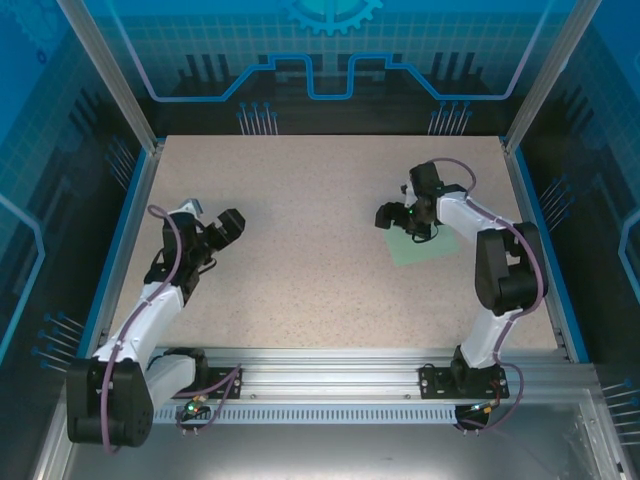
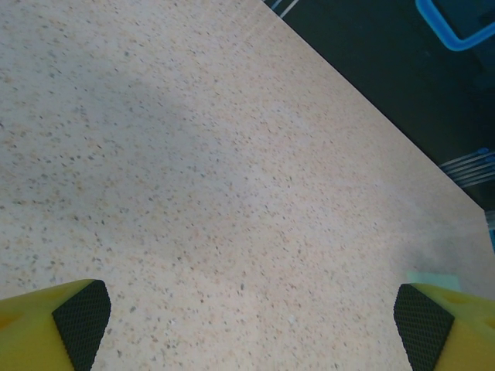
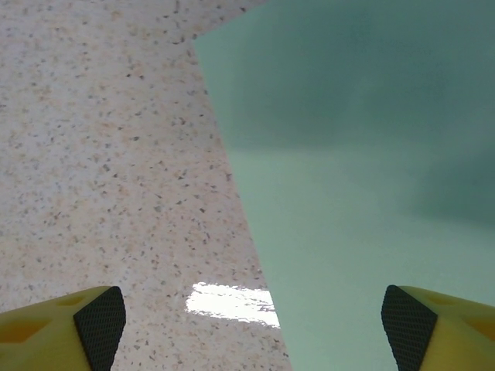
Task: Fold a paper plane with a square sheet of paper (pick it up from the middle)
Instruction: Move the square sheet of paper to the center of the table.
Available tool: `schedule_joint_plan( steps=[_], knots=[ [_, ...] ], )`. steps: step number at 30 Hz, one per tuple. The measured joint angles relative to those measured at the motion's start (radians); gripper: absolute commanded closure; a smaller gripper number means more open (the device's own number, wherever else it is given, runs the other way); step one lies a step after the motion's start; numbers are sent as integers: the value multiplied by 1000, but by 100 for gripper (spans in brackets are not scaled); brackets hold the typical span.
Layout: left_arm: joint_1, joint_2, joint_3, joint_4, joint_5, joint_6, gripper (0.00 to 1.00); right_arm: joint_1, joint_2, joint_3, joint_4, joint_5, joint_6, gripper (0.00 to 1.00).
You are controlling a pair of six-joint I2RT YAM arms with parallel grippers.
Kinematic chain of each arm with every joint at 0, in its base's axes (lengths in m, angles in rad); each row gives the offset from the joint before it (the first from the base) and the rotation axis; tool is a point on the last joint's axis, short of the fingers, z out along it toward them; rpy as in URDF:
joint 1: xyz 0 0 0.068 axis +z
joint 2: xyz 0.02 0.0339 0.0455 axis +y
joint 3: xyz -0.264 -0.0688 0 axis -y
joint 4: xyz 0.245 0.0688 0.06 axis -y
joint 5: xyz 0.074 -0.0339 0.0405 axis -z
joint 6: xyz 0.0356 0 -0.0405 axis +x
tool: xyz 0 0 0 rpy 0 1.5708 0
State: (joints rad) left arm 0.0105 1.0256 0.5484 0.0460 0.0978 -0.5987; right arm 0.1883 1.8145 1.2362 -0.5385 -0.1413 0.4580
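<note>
Lying flat on the right of the table (image 1: 320, 290) beneath the spread, empty right fingers (image 3: 97, 325), the square sheet of paper (image 3: 363, 193) looks thin, limp and slippery, best pinched mid-sheet; left fingers (image 2: 81, 321) gape empty too.

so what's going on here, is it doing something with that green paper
The right pincer hangs close over one edge of the square sheet of paper, jaws wide apart, one finger above the sheet and the other above bare table. The sheet lies flat and unfolded, and nothing is gripped yet. The left pincer hovers open over the table's left side, well away from the paper.
</note>
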Motion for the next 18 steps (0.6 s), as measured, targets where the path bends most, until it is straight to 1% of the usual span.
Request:
schedule_joint_plan(
  steps=[7,10,14,18],
  knots=[
    [0,-37,0,-47,58,-3,2,2,13,-72,8,8,72,14],
    [0,-46,0,-66,84,-3,1,21,21,-109,30,23,91,14],
    [0,-59,0,-86,126,-2,1,69,-5,-154,98,41,127,15],
    [0,-78,-2,-95,156,-3,2,141,-34,-203,167,60,169,15]
  ],
)
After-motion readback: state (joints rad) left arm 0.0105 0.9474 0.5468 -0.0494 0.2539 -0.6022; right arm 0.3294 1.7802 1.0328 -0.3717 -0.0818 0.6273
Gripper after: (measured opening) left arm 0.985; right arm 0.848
